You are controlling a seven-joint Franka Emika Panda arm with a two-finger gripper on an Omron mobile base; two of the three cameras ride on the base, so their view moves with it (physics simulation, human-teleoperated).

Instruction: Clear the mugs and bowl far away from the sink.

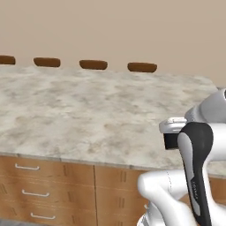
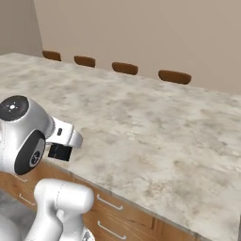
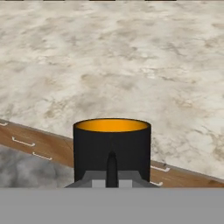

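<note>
I saw a beige wall (image 1: 114, 26) behind a long island counter with a mottled grey-beige marble countertop (image 1: 88, 110). Along its far edge, reading left to right in the left base view, stood the brown tops of four stool backs (image 1: 93, 64). Beneath the near edge ran wooden drawer fronts (image 1: 44, 185) with slim metal handles (image 1: 26, 167); a grey floor (image 3: 26, 168) showed below them in the hand view.

In the left base view the arm's white and dark links rose at lower right, and a small dark part showed at the hand, over the near edge of the countertop. In the right base view the same hand sat at lower left, also over the near edge.

In the hand view I observed the black mug (image 3: 112, 148) directly ahead of the gripper (image 3: 112, 168). The mug stood upright relative to the hand, its long axis vertical in that view and its mouth facing up, showing the orange-yellow inside. I could see its black handle as a narrow upright bar on the near side. One grey finger (image 3: 112, 164) lay on each side of the handle, so the gripper was closed on the mug's handle. The mug hung above the counter's near edge and the drawer fronts.

I could read no brand, label or writing on any surface.
</note>
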